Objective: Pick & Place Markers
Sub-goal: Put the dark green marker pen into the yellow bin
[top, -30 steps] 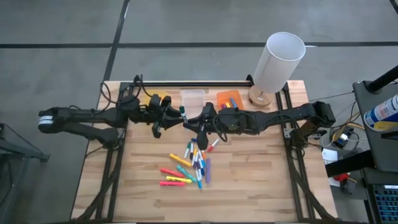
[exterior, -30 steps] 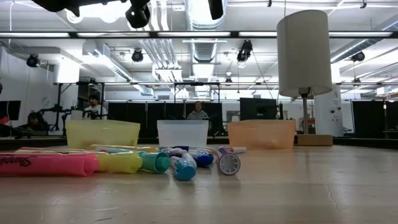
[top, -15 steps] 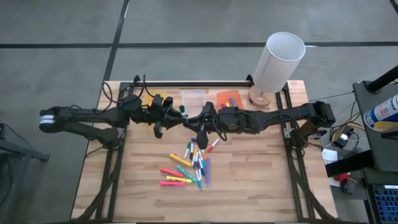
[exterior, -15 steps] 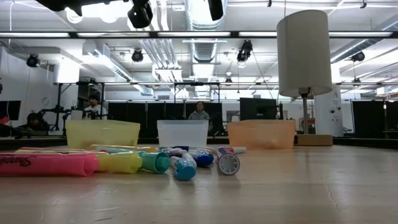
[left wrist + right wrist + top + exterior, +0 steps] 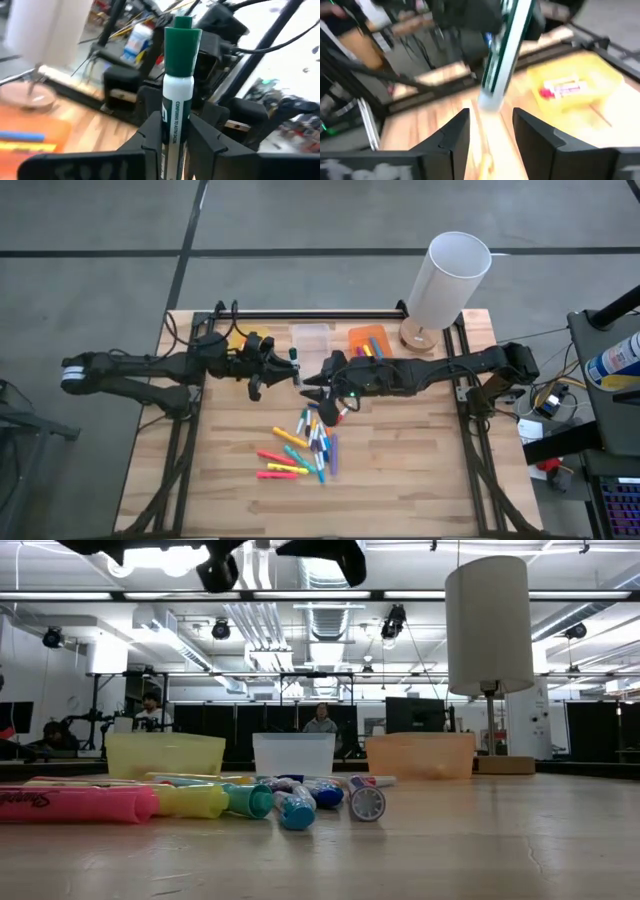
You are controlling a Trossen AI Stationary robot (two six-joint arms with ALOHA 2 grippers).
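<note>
A white marker with a green cap (image 5: 179,75) hangs above the table's middle (image 5: 294,360), with my left gripper (image 5: 176,125) shut on it. My right gripper (image 5: 490,125) faces it from the table's right (image 5: 313,387). It is open, its fingers on either side of the marker's lower end (image 5: 490,102) without touching it. Several more markers (image 5: 303,445) lie in a loose pile on the table nearer the front edge, also visible in the low view (image 5: 200,798). My left gripper pinches the marker's white barrel (image 5: 175,117) between its two fingers, below the green cap. The fingers come level from the table's left and lie across the marker. The marker is lifted clear of the table, its cap end sticking out beyond the fingers.
Three small bins stand in a row at the far edge: yellow (image 5: 240,340) with a marker inside (image 5: 562,89), clear (image 5: 310,337), and orange (image 5: 368,338) with markers. A white lamp (image 5: 450,280) stands at the far right. Bare wood lies on both sides of the pile.
My right gripper has let go of the green-capped marker and tipped down a little. My left gripper has kept its place and has the marker, which stays clear of the table.
</note>
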